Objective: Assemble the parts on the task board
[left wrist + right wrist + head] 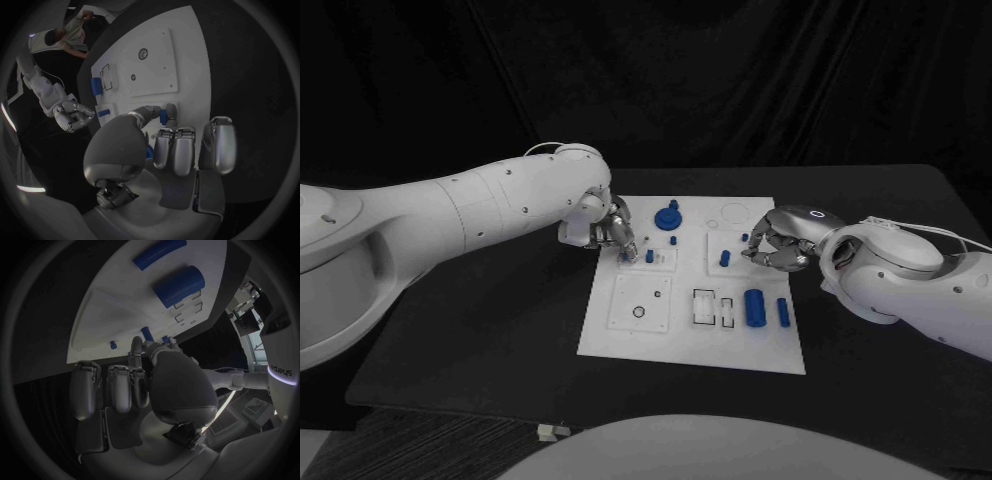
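Closest to the camera lies the near edge of the white task board [689,355], flat on the black table [473,340]. Two long blue parts lie on it at about 4 o'clock from its middle, a fat cylinder [754,307] and a thin bar [783,313] just beside it. At 12 o'clock a blue round part [669,216] with a knob on top stands near the far edge. The left hand [600,228] sits at the board's 10 o'clock side. Its thumb and one finger pinch a small blue peg [162,116] right over the board, with the other fingers curled in toward the palm. The right hand [779,241] is at 2 o'clock, its fingers bent in near another small blue peg [724,258] (I cannot tell if it is holding it or only close to it). It looks like the left hand is in the middle of putting its peg into a hole. Next, I think it needs to keep the peg straight up, push it gently down, and then let go slowly so it does not tip.
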